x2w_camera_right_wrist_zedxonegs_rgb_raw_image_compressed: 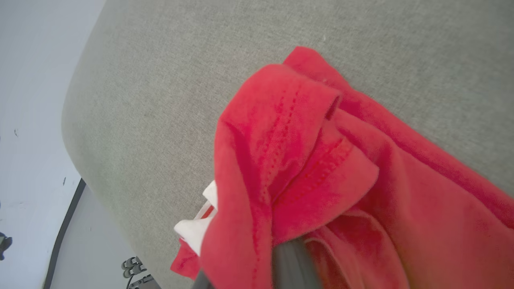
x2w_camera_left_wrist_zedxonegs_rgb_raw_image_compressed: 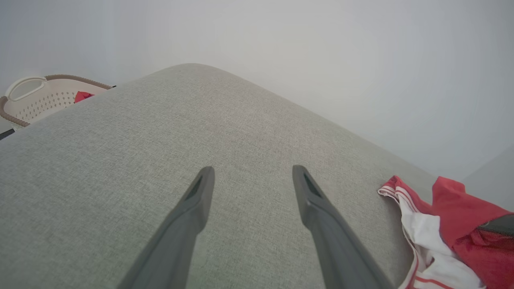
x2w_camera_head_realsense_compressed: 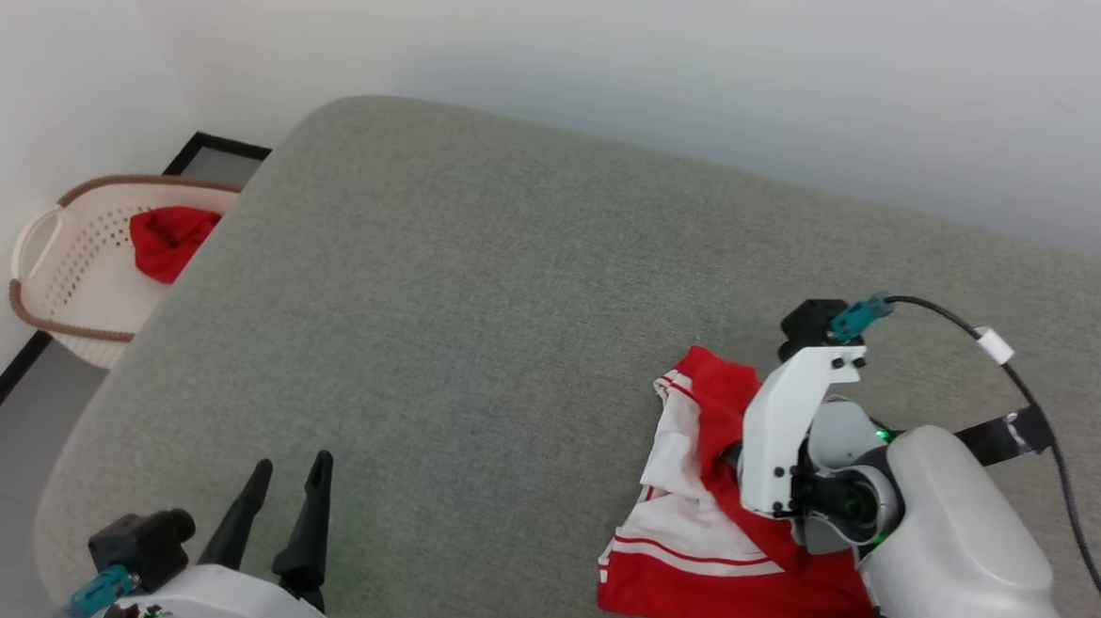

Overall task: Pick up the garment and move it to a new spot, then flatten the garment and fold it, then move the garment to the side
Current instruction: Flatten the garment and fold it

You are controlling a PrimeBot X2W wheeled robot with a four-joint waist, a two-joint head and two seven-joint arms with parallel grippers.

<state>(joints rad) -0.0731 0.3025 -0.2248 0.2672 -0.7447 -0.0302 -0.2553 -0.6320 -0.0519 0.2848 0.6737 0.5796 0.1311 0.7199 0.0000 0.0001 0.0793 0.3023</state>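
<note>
We hold the crumpled jersey (x2w_camera_head_realsense_compressed: 689,533).
Right gripper (x2w_camera_head_realsense_compressed: 731,455) pinches it, four o'clock; left gripper (x2w_camera_head_realsense_compressed: 292,465) spread; flattening, folding remain.

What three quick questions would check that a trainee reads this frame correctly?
1. True or false: the left fingers stand apart over the bare grey cushion, holding nothing.
2. Pick one. The right fingers are: A) open, clear of any cloth; B) shut on the garment; C) shut on nothing.
3. Fill in: a second red cloth lies in the pale ____ on the floor to the robot's left of the cushion.

Key: 1 true; 2 B; 3 basket.
</note>
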